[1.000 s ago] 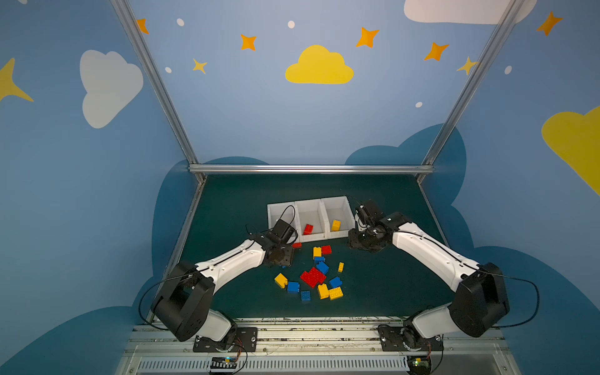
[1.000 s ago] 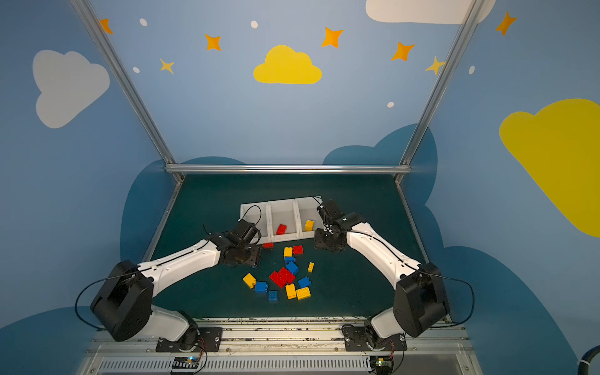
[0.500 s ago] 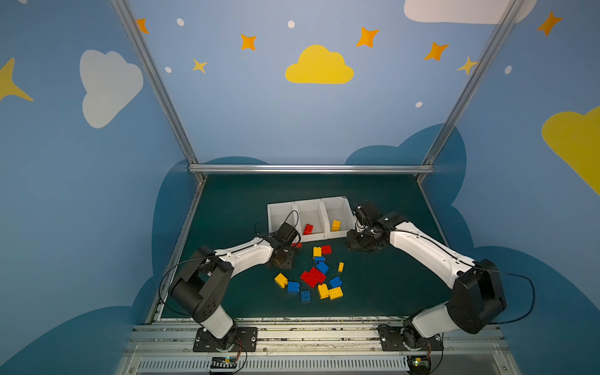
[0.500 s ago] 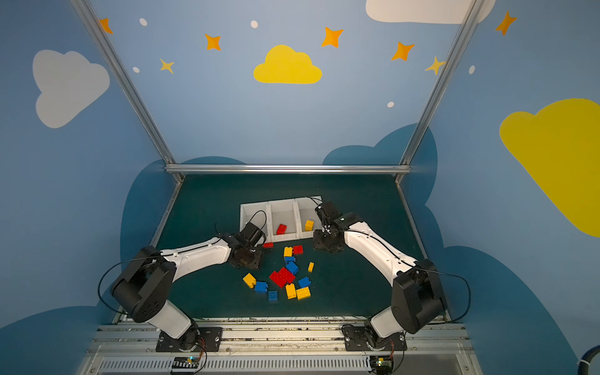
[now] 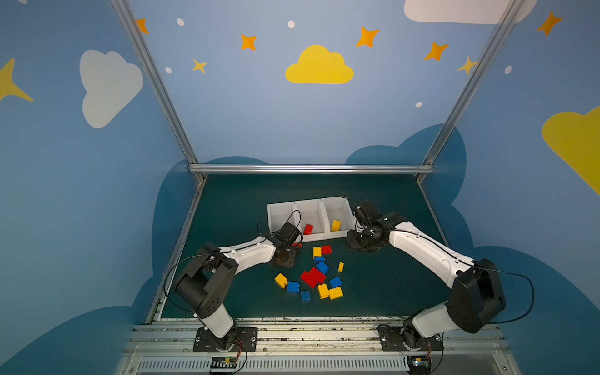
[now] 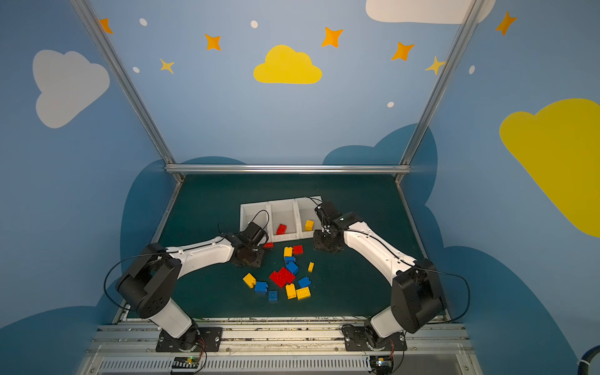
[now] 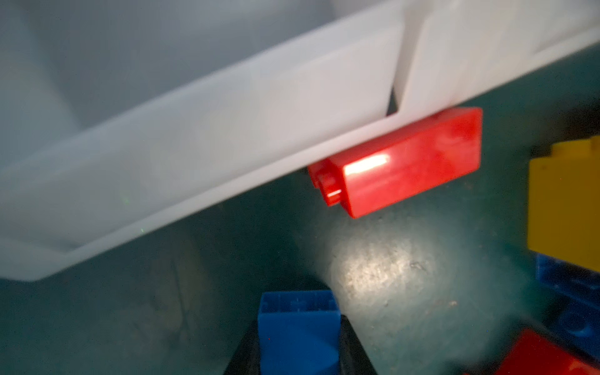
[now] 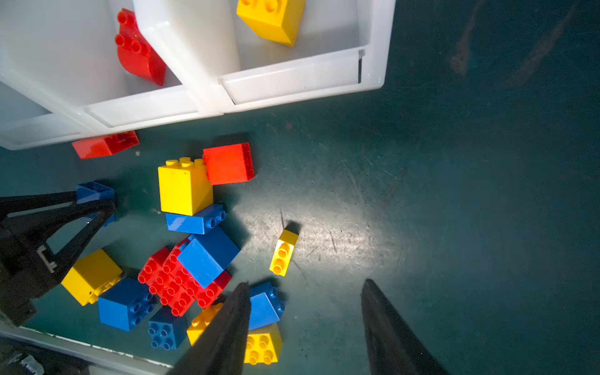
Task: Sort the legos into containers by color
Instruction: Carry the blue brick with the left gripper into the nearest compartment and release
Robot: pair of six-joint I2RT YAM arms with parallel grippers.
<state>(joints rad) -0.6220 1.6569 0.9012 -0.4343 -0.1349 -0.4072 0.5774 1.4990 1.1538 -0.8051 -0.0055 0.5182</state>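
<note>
left claw (image 7: 298,321) pinched on blue brick (image 7: 297,344), low, just near of left bin (image 5: 276,211) | right claw (image 8: 305,284) wide, empty | risk: end-on grip may slip, or brick clips bin wall on lift

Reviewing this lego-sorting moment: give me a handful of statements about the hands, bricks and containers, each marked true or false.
1. The left hand is shut on a blue brick. True.
2. The right hand is gripping something. False: its jaws stand apart with nothing between them.
3. The middle container holds a red brick. True.
4. The yellow brick inside the containers sits in the middle one. False: it sits in the right container.
5. A loose red brick lies on the mat right by the containers' front wall. True.
</note>
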